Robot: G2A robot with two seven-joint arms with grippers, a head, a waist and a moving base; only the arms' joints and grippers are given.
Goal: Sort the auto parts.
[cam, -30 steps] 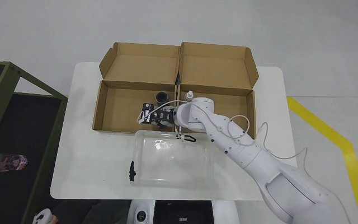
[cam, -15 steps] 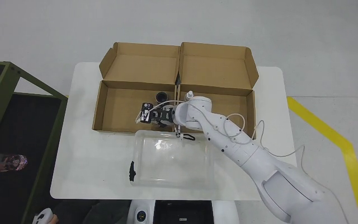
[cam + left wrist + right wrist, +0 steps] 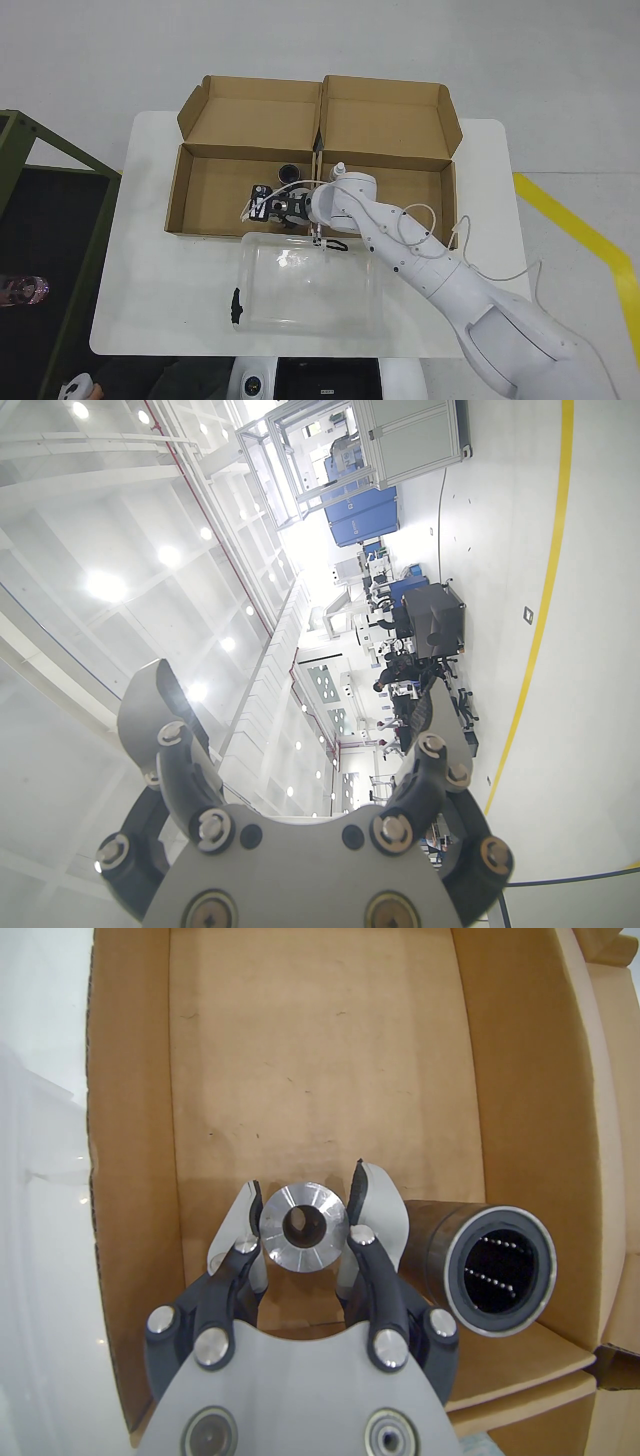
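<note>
On the left gripper (image 3: 300, 680): released, spread wide, only air between its fingers (image 3: 150, 705), aimed up toward ceiling lamps.

Under and around the right arm's jaws: the left cardboard box (image 3: 178, 190), open, lid flap folded back, bare brown floor ahead of the fingertips.

On the right gripper (image 3: 306, 1188): clenched about halfway, grasping a steel sleeve (image 3: 304, 1227). Pinched by its round outer wall, one ribbed pad against each flank, sitting near the tips, bored end and bevelled face turned back toward the wrist. Held inside the left cardboard box; whether lifted off the floor or resting on it, cannot tell.

Just outside one finger, on the side away from the tub: a dark bearing (image 3: 500, 1268), wider-looking than the sleeve, black-rimmed, rows of small balls glinting inside its bore, open end turned the same way as the sleeve's. Close beside that finger's back; touching or just apart, cannot tell. Near the box wall on that same side.

Behind the jaws, past the wrist: the right cardboard box (image 3: 400, 195), open likewise, set wall to wall against the first.

Off the other finger, beyond the box wall: a clear plastic tub (image 3: 300, 290), standing on the white table (image 3: 150, 260) along the boxes' near side.
</note>
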